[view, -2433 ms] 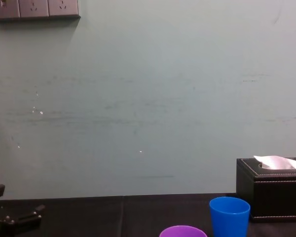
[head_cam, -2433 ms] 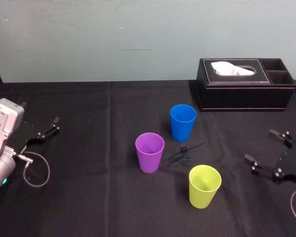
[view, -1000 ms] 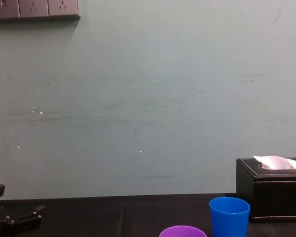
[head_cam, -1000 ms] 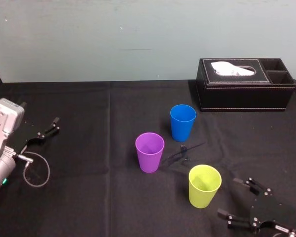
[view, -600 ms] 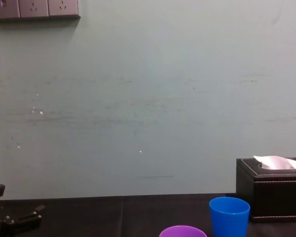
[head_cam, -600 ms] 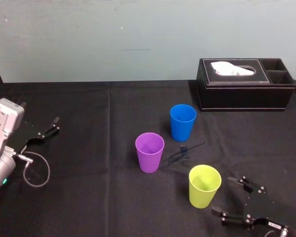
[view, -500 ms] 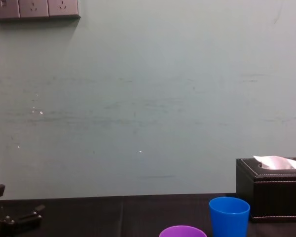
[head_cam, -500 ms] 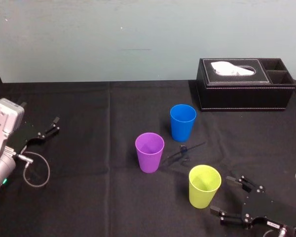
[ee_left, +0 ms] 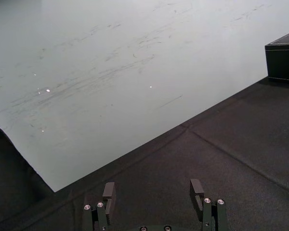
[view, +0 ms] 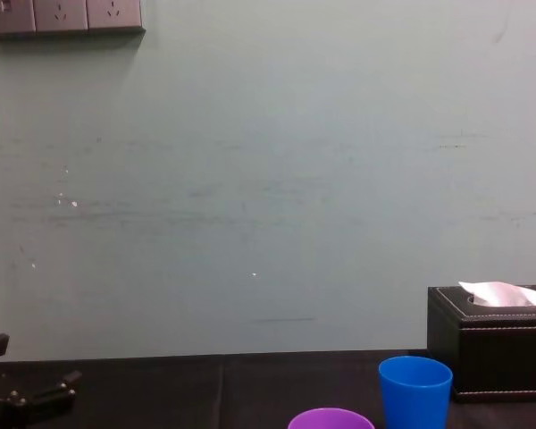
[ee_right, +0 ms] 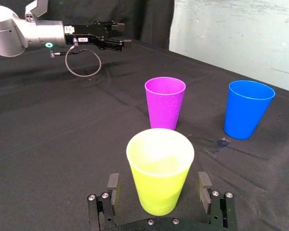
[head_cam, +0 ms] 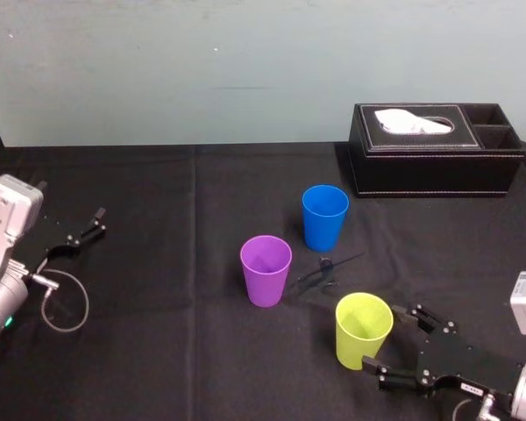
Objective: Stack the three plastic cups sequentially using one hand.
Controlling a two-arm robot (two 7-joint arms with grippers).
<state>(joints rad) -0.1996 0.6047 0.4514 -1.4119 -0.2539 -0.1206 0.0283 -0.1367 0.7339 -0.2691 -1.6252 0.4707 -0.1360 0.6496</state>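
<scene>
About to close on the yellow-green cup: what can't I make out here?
Chest view: lower edge cuts off purple cup and blue cup, bases unseen.
Head view: small dark thing between the cups, too small to identify.
Right wrist view: lower edge cuts off the open right gripper flanking the yellow-green cup.
Left wrist view: lower edge cuts off the parked left gripper.

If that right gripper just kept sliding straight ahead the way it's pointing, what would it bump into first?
The yellow-green cup: it stands between the open fingers of the right gripper, seemingly not yet touched.
</scene>
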